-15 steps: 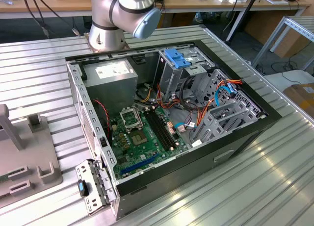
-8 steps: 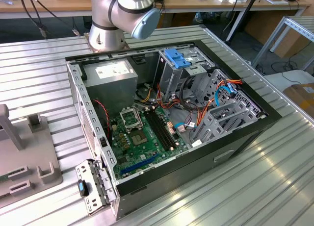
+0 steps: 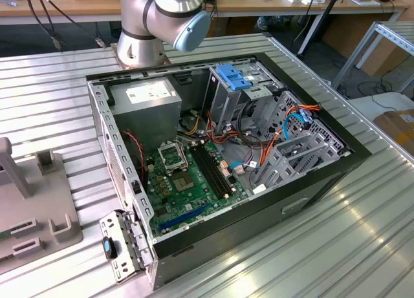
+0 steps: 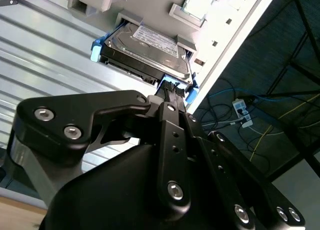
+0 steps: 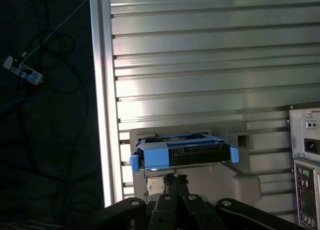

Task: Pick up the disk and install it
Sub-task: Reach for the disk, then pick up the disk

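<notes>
Start at your gripper (image 4: 171,90): the fingers are pulled in narrow, tips all but meeting, and they're well above the disk (image 4: 145,50). They haven't bitten onto anything. The disk stands straight ahead of the tool, upright on its edge, blue carrier frame showing at both ends. It's seated in a grey holder (image 5: 242,182) on the ribbed metal table (image 5: 200,65), close to the table's edge. In the first wrist view the disk's top edge runs crosswise to your reach, with the tips showing above it a little off its middle. I can't call whether that's the long or the short side. Further out, in the exterior view, the arm (image 3: 162,20) stands behind the open computer case (image 3: 310,181), with a light blue bracket (image 3: 233,77) in its drive bay. So the disk is still in its holder, well apart from that case, and nothing is installed yet.
</notes>
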Controlling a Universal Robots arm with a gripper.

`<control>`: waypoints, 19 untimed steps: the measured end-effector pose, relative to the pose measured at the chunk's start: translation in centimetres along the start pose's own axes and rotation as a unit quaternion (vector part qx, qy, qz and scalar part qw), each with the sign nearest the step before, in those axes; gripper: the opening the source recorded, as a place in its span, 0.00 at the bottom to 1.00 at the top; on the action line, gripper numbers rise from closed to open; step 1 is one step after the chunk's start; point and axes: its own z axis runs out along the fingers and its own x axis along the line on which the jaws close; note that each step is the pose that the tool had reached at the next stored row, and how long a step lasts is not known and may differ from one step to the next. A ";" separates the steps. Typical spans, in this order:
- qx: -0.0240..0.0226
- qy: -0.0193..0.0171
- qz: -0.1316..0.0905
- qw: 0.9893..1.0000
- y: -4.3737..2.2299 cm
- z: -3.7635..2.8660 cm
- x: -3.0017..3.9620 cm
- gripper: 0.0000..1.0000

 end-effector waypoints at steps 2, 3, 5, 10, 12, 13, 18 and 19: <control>0.000 0.000 0.000 1.000 0.11 0.02 0.17 0.11; 0.000 0.000 0.000 1.000 0.19 0.03 0.27 0.11; 0.000 0.000 0.000 1.000 0.35 0.05 0.41 0.11; 0.000 0.000 0.000 1.000 1.18 0.18 0.75 0.11; 0.000 0.000 0.000 1.000 1.27 0.19 0.79 0.11; 0.000 0.000 0.000 1.000 1.31 0.19 0.79 0.11; 0.000 0.000 0.000 1.000 1.35 0.19 0.80 0.11; 0.000 0.000 0.000 1.000 1.35 0.19 0.80 0.11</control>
